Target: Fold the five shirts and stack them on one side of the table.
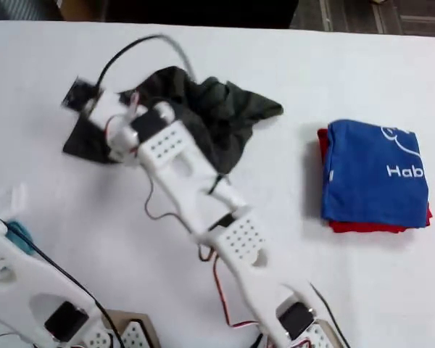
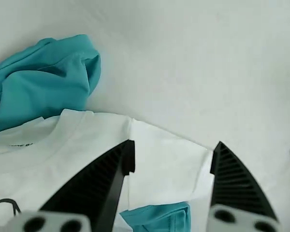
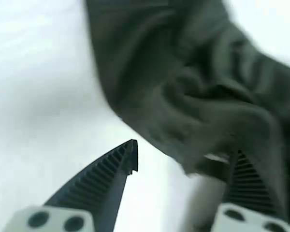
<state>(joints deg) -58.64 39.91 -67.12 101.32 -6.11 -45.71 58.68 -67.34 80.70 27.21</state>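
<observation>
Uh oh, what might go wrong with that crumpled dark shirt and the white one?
The dark shirt is bunched up, so the open right hand may pinch several layers and drag it rather than spread it. The white shirt overlaps the teal shirt, so the open left hand might lift both.

The red shirt (image 1: 370,227) (beneath the blue shirt (image 1: 370,170)) lies mostly hidden, edges peeking out.

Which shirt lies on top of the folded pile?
The blue shirt, folded over the red shirt; the dark green shirt lies crumpled apart from them.
</observation>
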